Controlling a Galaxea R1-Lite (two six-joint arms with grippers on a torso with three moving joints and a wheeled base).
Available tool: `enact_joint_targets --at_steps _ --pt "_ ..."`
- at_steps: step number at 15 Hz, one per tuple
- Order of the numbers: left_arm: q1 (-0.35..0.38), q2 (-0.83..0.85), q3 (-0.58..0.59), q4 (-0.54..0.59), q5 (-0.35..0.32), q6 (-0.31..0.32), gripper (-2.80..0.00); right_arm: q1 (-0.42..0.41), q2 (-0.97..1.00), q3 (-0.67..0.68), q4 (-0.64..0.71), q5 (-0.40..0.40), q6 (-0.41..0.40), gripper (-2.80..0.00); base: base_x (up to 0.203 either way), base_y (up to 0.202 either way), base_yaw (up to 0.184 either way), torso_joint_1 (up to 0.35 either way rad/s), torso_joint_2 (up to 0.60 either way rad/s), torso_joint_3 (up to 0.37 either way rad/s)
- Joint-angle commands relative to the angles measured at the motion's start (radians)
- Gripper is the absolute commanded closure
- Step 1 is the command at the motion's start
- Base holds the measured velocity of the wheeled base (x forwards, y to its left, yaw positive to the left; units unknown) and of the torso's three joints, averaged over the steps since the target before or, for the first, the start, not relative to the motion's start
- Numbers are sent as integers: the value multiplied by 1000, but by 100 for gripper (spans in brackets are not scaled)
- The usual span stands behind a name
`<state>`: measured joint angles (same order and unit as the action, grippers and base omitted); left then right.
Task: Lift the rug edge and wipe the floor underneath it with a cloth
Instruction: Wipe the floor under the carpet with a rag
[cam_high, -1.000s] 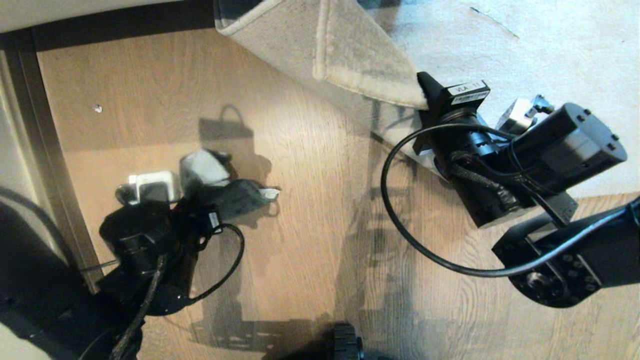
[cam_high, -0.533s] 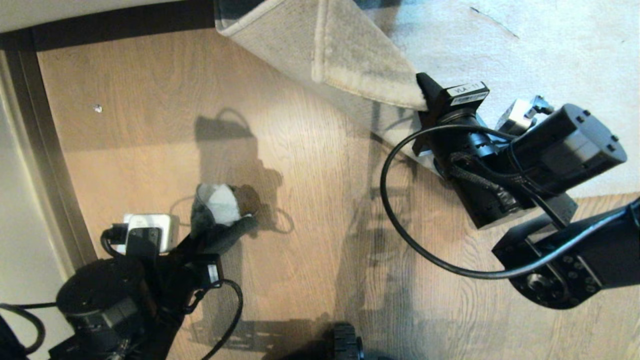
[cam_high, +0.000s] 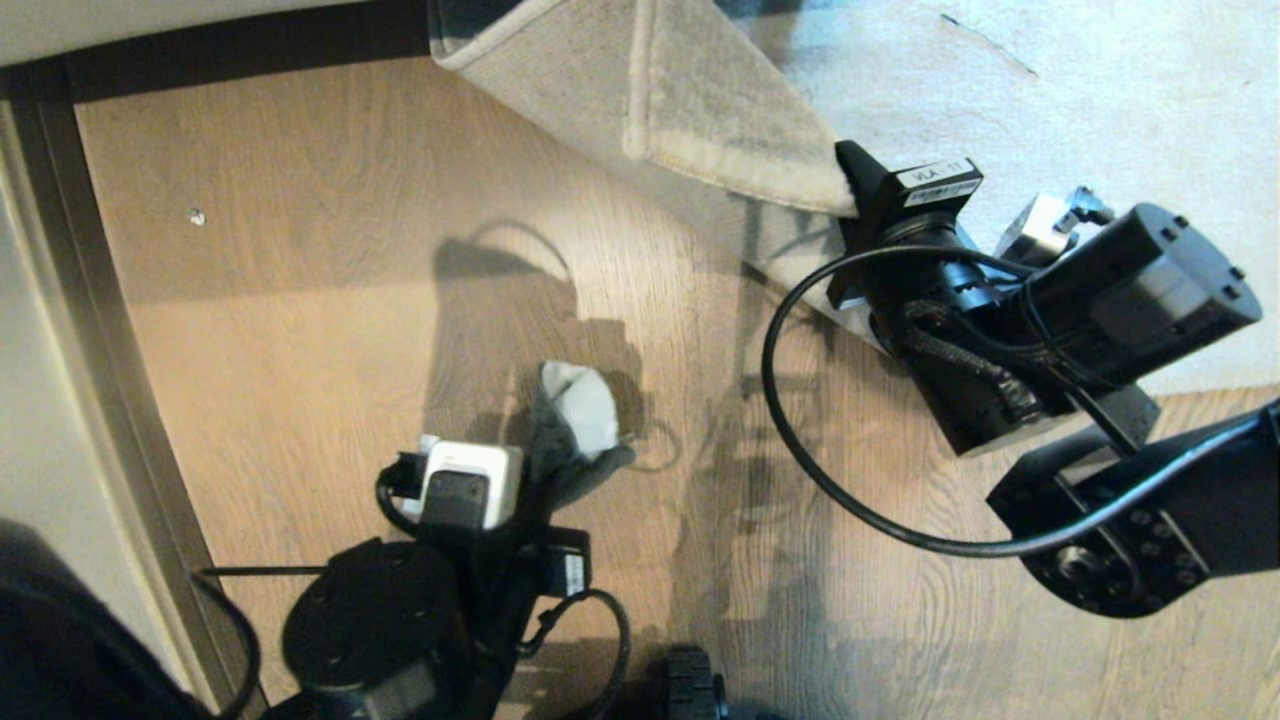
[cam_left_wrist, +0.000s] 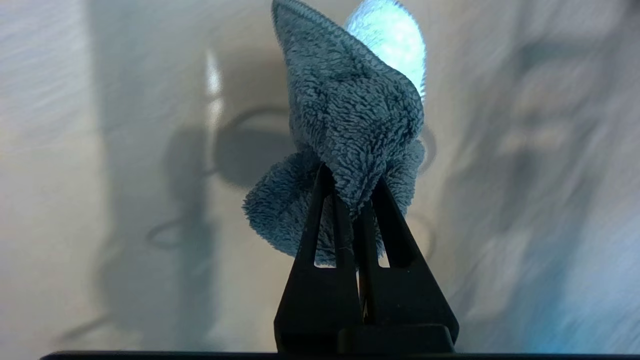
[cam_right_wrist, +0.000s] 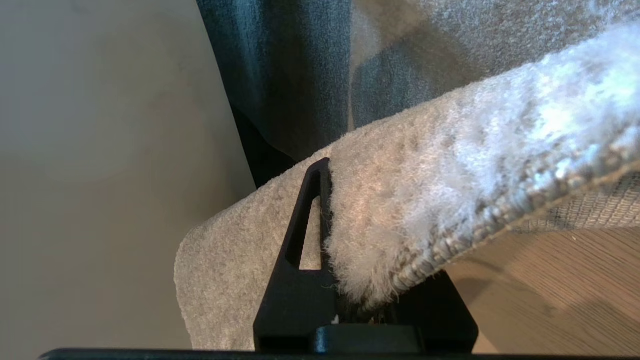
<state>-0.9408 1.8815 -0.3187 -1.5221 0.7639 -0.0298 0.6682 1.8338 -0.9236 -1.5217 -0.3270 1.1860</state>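
right gripper (cam_right_wrist: 345, 295) clamping the rug edge (cam_high: 740, 170), holding it raised off the floor (cam_high: 330, 300) | left gripper (cam_left_wrist: 356, 200) pinching the cloth (cam_left_wrist: 350, 130) over bare planks

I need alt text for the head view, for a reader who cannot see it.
The right gripper holds the rug edge lifted and folded back, while the left gripper holds the cloth on the bare floor beside the rug.

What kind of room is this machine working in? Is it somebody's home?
Probably a room in a home, though I can't say which. It has a wood-plank floor, a large pale pile rug and a dark skirting strip along a light wall.
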Motion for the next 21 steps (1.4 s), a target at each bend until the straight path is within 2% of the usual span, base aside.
enact_joint_targets --at_steps 1,5,8,11,15,18,21 --pt "-24 148 -162 -48 4 0 0 2 -7 7 -44 -1 -6 0 0 0 0 0 0 0" --pt "-26 306 -389 -48 5 14 0 2 -19 46 -44 -1 -5 0 0 0 0 0 0 0" --pt "72 344 -458 -48 1 31 0 2 -18 51 -44 -4 -6 0 0 0 0 0 0 0" --pt "219 332 -463 -48 -16 34 0 2 -15 46 -44 -4 -6 0 0 0 0 0 0 0" --pt "392 224 -461 -48 -40 58 0 4 -16 45 -44 -3 -2 0 0 0 0 0 0 0" --pt "467 95 -436 -48 -69 99 0 7 -27 41 -45 0 0 0 0 0 0 0 0 0" --pt "494 -60 -282 -48 -74 113 0 7 -38 45 -46 2 4 0 0 0 0 0 0 0"
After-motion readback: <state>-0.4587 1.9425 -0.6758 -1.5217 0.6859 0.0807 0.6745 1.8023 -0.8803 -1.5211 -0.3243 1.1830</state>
